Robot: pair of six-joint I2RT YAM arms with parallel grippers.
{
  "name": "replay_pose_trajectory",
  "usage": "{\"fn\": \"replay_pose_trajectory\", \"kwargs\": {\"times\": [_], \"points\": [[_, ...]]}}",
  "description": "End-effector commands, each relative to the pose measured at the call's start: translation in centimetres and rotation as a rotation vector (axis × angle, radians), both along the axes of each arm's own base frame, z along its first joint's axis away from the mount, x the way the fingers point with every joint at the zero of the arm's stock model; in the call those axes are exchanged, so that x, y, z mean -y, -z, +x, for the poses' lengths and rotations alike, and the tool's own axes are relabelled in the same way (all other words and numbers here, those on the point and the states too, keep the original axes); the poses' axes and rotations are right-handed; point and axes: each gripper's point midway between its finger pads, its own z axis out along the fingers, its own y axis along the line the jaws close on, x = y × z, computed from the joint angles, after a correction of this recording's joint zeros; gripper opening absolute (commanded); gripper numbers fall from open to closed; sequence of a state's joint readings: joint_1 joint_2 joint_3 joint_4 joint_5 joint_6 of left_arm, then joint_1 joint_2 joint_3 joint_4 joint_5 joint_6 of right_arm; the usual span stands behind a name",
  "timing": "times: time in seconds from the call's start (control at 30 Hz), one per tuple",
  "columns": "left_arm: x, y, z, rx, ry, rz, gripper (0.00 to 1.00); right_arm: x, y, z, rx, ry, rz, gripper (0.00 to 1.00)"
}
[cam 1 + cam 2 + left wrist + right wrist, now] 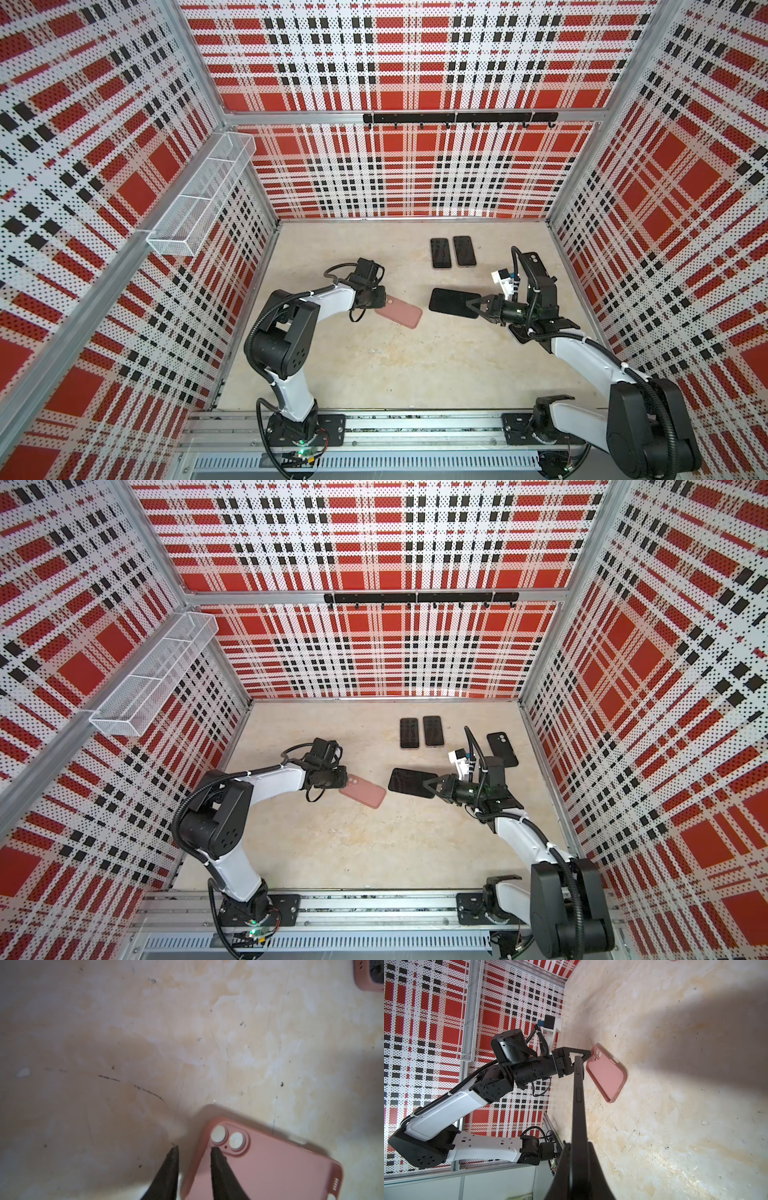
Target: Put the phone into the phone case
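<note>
The pink phone case [399, 312] [363, 791] lies open side up on the table, its two camera holes [227, 1138] showing. My left gripper [384, 301] [194, 1150] is at the case's camera corner, narrowly open. One finger [173, 1159] stands just outside the case's edge and the other finger [218, 1163] is over its open inside. The black phone [451, 302] [409, 782] hangs flat above the table, right of the case. My right gripper [473, 306] [577, 1144] is shut on the phone's near end. The right wrist view shows the phone [579, 1093] edge-on, pointing towards the case [607, 1074].
Two more dark phones [441, 253] [464, 251] lie side by side near the back wall. A black case [502, 749] lies behind the right arm. A wire basket [199, 195] hangs on the left wall and a hook rail [457, 118] on the back wall.
</note>
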State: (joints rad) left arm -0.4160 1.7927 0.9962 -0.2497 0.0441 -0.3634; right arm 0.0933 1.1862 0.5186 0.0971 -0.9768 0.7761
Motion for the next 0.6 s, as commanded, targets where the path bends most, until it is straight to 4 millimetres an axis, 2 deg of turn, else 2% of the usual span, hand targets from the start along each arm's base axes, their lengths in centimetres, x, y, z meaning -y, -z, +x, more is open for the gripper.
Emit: {"fn": "replay_pose_trajectory", "kwargs": {"times": [0.0,0.13,0.3,0.43,0.57], "points": [[0.4,0.3,0.3,-0.008,0.005,0.02,0.27,-0.2,-1.3,0.2,0.073,-0.035,0.033,0.0],[0.9,0.6,-0.1,-0.028,-0.014,0.002,0.16,-0.2,-0.5,0.1,0.058,-0.04,0.027,0.0],[2.0,0.4,-1.3,-0.058,-0.03,-0.055,0.04,-0.1,2.0,-0.5,-0.014,-0.043,-0.019,0.0],[3.5,-0.3,-2.6,-0.065,-0.021,-0.089,0.02,-0.9,3.4,-0.7,-0.043,-0.075,-0.062,0.0],[5.1,-0.7,-3.5,-0.067,0.007,-0.094,0.02,-2.2,3.7,-0.3,-0.05,-0.129,-0.057,0.0]]}}
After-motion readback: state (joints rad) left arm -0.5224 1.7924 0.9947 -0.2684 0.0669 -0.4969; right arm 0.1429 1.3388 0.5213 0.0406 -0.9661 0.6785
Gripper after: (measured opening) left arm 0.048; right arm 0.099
